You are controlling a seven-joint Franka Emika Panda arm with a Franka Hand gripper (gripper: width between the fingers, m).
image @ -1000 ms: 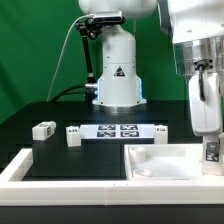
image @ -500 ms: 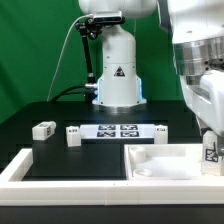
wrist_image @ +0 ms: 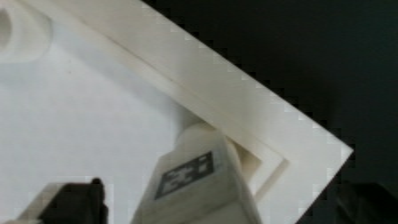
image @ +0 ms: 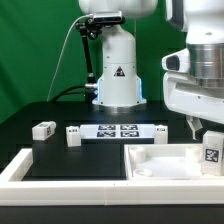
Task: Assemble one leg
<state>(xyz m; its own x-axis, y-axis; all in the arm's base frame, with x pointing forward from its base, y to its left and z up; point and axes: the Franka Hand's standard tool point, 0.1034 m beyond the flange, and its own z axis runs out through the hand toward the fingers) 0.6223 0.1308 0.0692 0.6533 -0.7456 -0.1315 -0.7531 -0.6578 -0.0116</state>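
One leg (image: 211, 152), a small white block with a tag on its face, stands upright on the right corner of the large white panel (image: 160, 165). My gripper (image: 205, 127) hangs just above it, open, its jaws apart and clear of the leg. In the wrist view the leg (wrist_image: 196, 175) stands on the panel (wrist_image: 107, 120) between my jaws, with a gap to the dark finger (wrist_image: 71, 203). Three more legs lie on the black table: two at the exterior view's left (image: 43, 129) (image: 72, 135) and one by the marker board's right end (image: 160, 134).
The marker board (image: 117, 130) lies in the middle of the table in front of the robot's base (image: 117, 85). A raised white frame (image: 40, 168) runs along the front and the exterior view's left, next to the panel.
My gripper has opened. The leg has stayed standing on the panel's corner.
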